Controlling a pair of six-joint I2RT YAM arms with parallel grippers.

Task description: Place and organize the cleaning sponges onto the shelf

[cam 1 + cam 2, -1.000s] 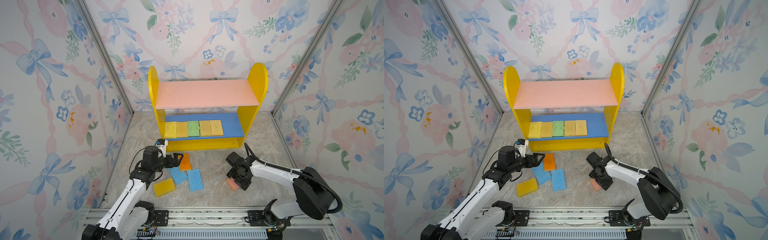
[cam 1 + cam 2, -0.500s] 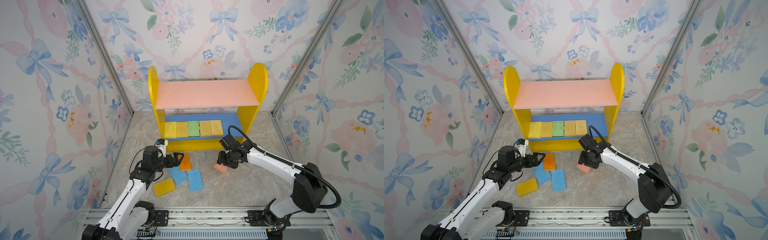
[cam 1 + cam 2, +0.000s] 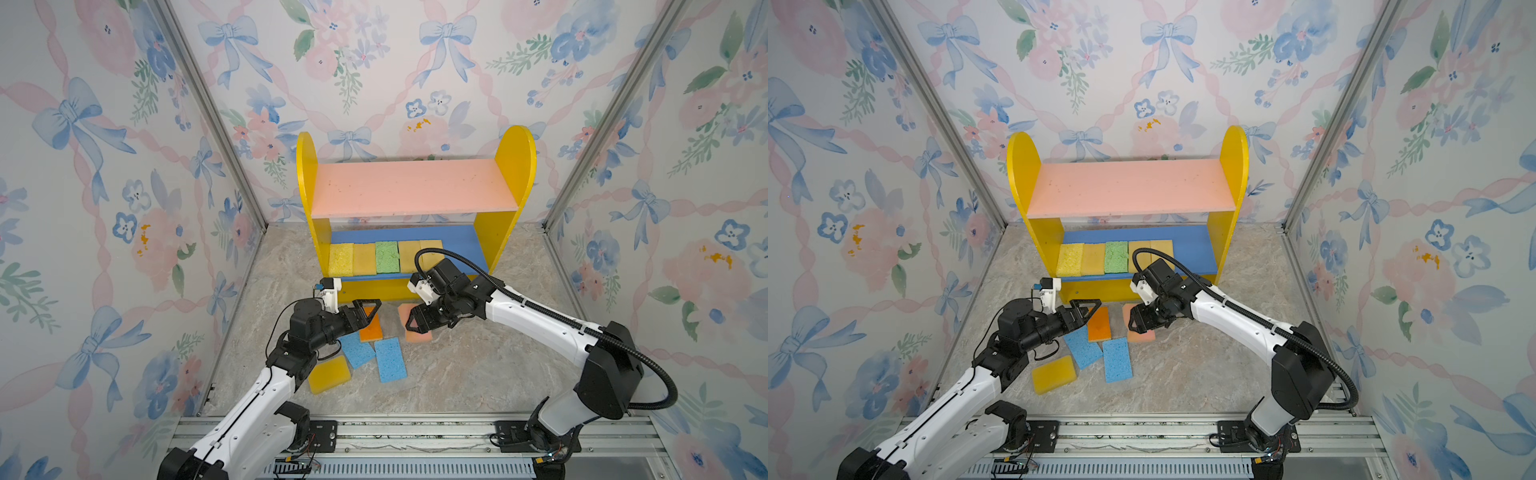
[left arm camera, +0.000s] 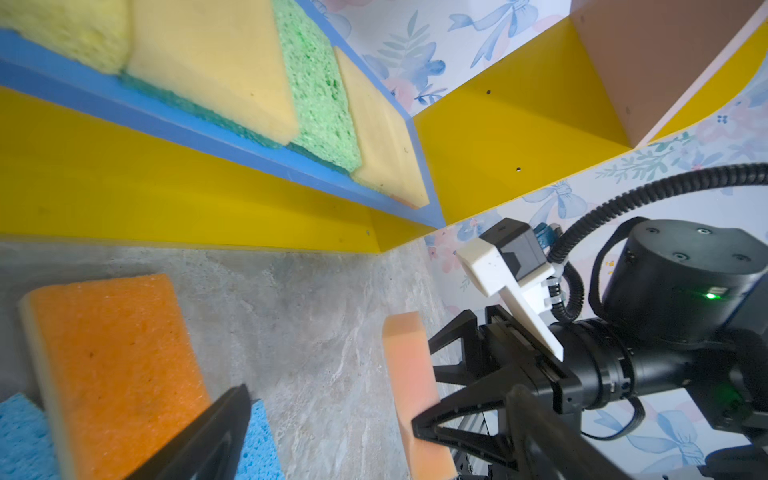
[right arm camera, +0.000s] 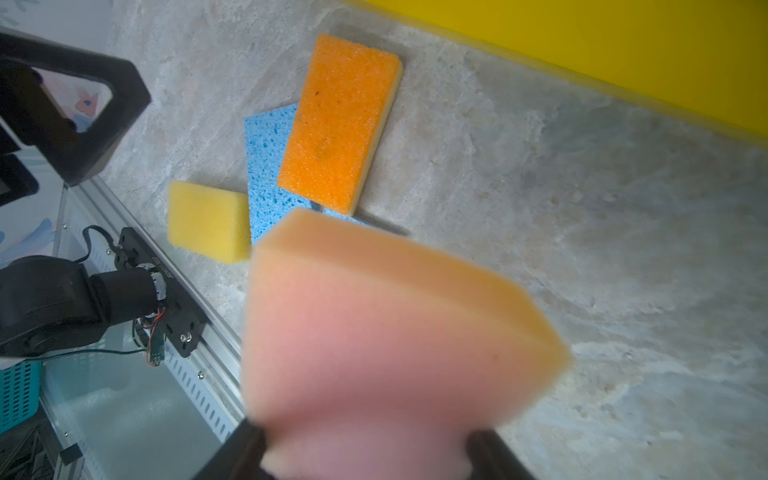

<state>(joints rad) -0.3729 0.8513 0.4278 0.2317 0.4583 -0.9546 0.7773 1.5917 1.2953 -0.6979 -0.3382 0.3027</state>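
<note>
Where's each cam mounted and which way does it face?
Top views: high in front, looking down at the shelf; both arms, left tool, right tool show.
Left wrist: on left arm, facing the shelf's lower board and orange sponge; both own fingers show.
Right wrist: on right arm, facing the floor past the held pink sponge; own fingers show.
Shared: both wrist views show the orange sponge.

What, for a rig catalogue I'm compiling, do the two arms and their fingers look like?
The left arm and right arm have white links and black joint housings. Each ends in black, hollow triangular fingers, with a white camera bracket at the wrist. A black ribbed hose loops along the right arm.
</note>
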